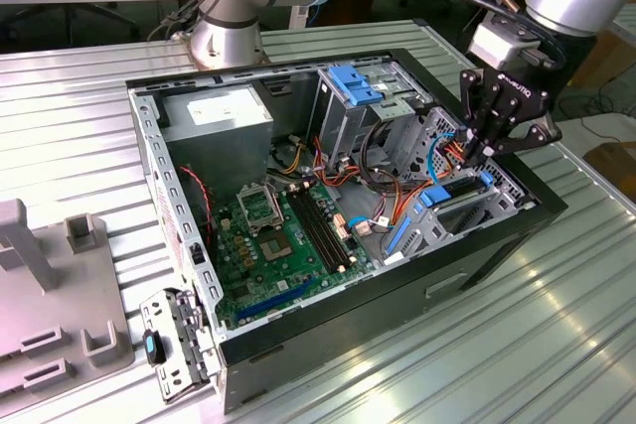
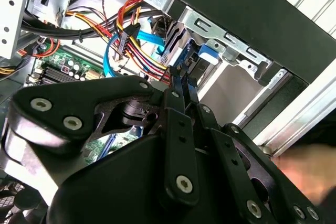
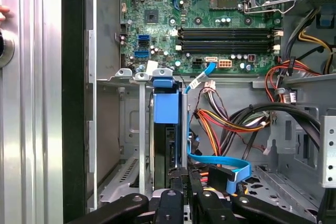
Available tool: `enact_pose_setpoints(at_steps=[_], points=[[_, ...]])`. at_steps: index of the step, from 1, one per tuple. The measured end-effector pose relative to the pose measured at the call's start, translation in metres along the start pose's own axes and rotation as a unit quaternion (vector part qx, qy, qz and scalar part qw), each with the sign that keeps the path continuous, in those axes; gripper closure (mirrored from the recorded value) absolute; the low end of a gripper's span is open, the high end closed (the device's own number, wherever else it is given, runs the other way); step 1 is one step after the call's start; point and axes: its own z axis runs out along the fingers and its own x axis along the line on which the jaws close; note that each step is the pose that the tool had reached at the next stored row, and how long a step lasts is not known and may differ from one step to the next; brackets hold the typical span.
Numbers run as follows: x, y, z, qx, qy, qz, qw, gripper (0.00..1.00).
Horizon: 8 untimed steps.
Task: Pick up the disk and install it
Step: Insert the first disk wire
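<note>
Because the work hangs on how the end effector (image 3: 185, 181) lines up with the drive, the first wrist view tells the most. There the disk (image 3: 167, 129), a flat grey metal hard drive clipped in a bright blue plastic carrier frame, stands on edge inside the bare grey sheet-metal drive bay (image 3: 131, 129) of the open black desktop computer case (image 1: 397, 310). It lies directly ahead of the end effector. Its long axis runs straight away from the tool, towards the green printed motherboard (image 3: 210, 14), and its blue tab is at the far end, just short of the bay's rim.

The end effector looks clenched: in the second wrist view its two slim black fingertips (image 2: 177, 80) sit drawn together, and I can make out nothing gripped between them. They sit at the near end of the disk, in line with its edge. Whether they press on it or stop just short I cannot tell.

In the exterior view the end effector (image 1: 486, 151) dips into the case at the exterior view's right, over the bay. A flat blue ribbon data cable (image 3: 220, 163) loops close beside the tool, and a bundle of red, yellow and black power wires (image 3: 220, 124) lies just beyond it. A second blue plastic carrier (image 1: 353, 81) rests on the upper drive cage, well apart. The case sits on a ribbed metal counter (image 1: 517, 345).

By my reading the disk is already in its slot, or nearly so.
</note>
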Motion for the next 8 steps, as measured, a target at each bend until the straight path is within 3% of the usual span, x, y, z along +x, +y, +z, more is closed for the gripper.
enact_pose_setpoints(at_steps=[8], points=[[0.0000, 0.0000, 0.0000, 0.0000, -0.0051, 0.000, 1.0000, 0.84]])
